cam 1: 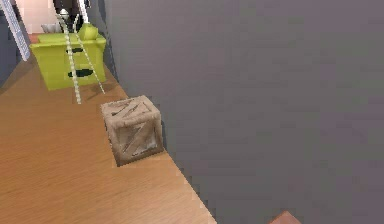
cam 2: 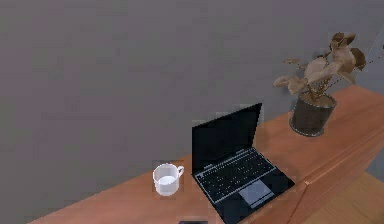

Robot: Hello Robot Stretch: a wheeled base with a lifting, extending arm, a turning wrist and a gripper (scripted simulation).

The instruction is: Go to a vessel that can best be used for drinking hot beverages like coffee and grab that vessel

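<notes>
Mug [cam 2: 168, 179] on wooden desk [cam 2: 335, 150], beside open laptop [cam 2: 238, 165]; plant [cam 2: 318, 95] farther right.

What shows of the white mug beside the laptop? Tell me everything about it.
The mug is a small white cup that looks like ceramic, with a round open mouth and one looped handle on the arm side view's right, toward the laptop. It stands upright on the wooden top, just left of the open black laptop and apart from it, with the grey wall behind. Only the wood beneath touches it. Its inside looks pale; whether it holds any liquid cannot be told.
</notes>
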